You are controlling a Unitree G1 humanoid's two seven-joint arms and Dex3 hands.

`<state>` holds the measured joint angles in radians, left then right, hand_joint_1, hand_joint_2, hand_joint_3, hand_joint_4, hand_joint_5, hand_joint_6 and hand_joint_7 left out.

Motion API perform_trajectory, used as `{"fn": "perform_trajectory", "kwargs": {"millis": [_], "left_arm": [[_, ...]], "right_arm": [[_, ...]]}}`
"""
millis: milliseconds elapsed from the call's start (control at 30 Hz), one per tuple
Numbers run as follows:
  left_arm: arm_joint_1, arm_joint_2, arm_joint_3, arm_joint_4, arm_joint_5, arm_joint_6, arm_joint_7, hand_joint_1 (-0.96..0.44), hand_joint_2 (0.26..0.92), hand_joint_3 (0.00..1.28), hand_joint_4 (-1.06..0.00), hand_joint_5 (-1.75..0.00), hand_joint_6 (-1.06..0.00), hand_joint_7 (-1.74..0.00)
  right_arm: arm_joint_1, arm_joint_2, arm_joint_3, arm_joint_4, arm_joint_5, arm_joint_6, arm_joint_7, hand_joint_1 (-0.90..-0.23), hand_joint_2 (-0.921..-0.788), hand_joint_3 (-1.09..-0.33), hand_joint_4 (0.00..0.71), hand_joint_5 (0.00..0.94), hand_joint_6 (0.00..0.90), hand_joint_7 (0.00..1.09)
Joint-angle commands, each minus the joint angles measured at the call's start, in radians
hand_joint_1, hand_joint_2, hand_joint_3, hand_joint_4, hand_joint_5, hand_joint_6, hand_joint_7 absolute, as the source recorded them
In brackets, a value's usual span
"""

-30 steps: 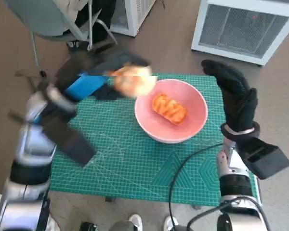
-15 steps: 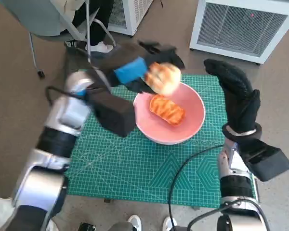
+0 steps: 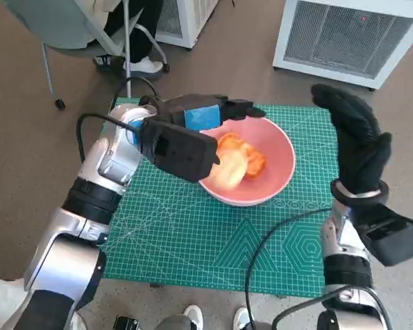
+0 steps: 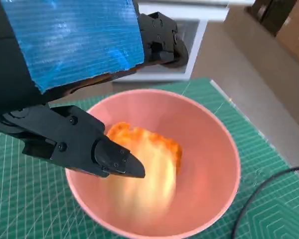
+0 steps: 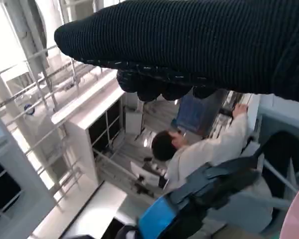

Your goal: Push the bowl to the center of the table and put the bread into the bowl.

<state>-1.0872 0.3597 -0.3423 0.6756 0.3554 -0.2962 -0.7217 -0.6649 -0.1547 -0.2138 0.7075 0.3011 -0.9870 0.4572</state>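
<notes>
The pink bowl (image 3: 284,162) stands on the green mat, toward its far middle. An orange bread (image 3: 252,157) lies inside it. A second, paler bread (image 3: 228,172) shows as a blur inside the bowl's near-left side, free of any hand. My left hand (image 3: 208,113) hovers over the bowl's far-left rim with its fingers spread, holding nothing. In the left wrist view the blurred bread (image 4: 150,181) drops below the black fingers (image 4: 92,147) into the bowl (image 4: 215,164). My right hand (image 3: 356,134) is raised to the right of the bowl, fingers extended and empty.
The green cutting mat (image 3: 186,230) covers the table. A black cable (image 3: 274,227) crosses its near right part. A white appliance (image 3: 351,34) and a chair (image 3: 69,27) stand beyond the table. A person (image 5: 209,149) shows in the right wrist view.
My left hand carried the pale bread from the left of the bowl to above it and let go. The bread now falls into the bowl. My right hand stays raised.
</notes>
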Motion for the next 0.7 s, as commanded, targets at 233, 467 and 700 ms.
{"fn": "perform_trajectory", "kwargs": {"millis": [233,467,700], "left_arm": [[0.1,-0.012,0.15,0.011,-0.187,-0.137,0.074,-0.46,0.914,0.03,-0.04,-0.01,-0.11,-0.19],[0.18,-0.056,0.267,0.002,-0.293,-0.253,0.208,-0.45,0.92,0.08,-0.14,-0.03,-0.2,-0.16],[0.285,-0.142,0.357,-0.152,-0.373,-0.3,0.376,-0.49,0.921,0.3,-0.23,-0.04,-0.26,-0.17]], "right_arm": [[0.015,-0.006,0.003,-0.027,-0.036,0.005,-0.041,-0.619,-0.921,-0.73,0.37,0.0,0.282,0.14],[0.001,-0.007,0.004,-0.046,-0.034,0.024,-0.055,-0.602,-0.921,-0.744,0.372,0.001,0.282,0.14],[-0.022,-0.004,0.005,-0.09,-0.005,0.077,-0.055,-0.594,-0.921,-0.744,0.376,0.003,0.286,0.14]]}}
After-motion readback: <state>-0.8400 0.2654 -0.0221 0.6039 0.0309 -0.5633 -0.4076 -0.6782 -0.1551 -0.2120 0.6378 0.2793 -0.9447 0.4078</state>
